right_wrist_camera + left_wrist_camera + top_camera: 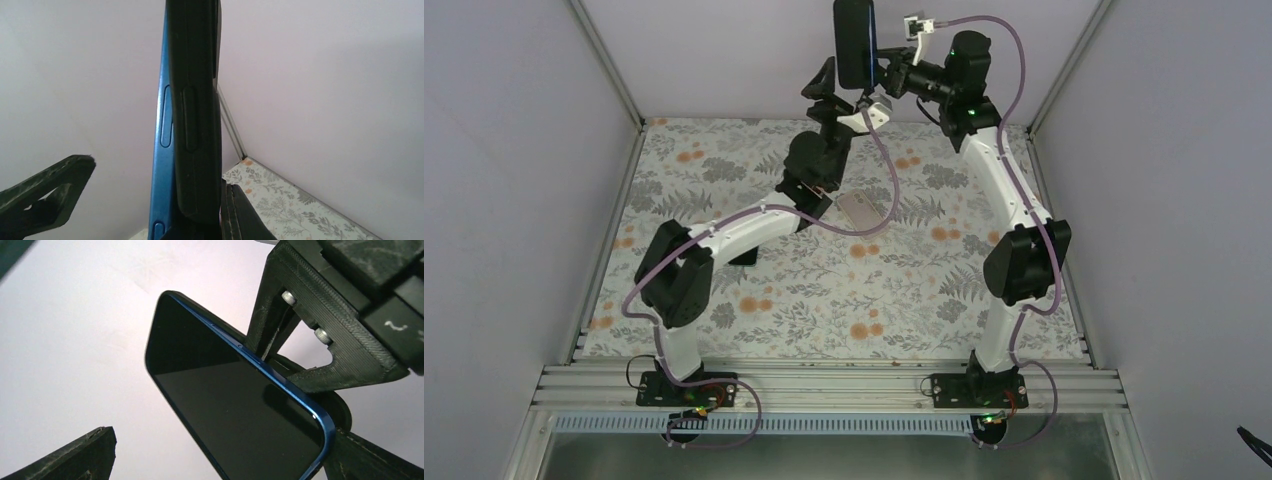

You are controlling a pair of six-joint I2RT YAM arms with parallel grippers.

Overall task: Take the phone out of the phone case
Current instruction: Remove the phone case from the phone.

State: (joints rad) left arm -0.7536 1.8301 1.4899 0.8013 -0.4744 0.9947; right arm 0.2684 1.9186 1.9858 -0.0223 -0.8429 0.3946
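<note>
The phone (854,40), with a black screen and a blue frame, is held upright high above the back of the table. It sits in a black phone case (197,125). Its blue side (162,150) shows next to the case's edge. My right gripper (886,78) is shut on the lower end of the case (215,220). My left gripper (827,88) is open just left of the phone. The phone's screen (225,405) lies between its spread fingers (75,455). The right gripper's fingers (320,340) show behind the phone in the left wrist view.
A floral cloth (824,290) covers the table. A small grey flat piece (861,210) lies on it under the left arm. White walls and metal frame posts (609,65) close in the back and both sides.
</note>
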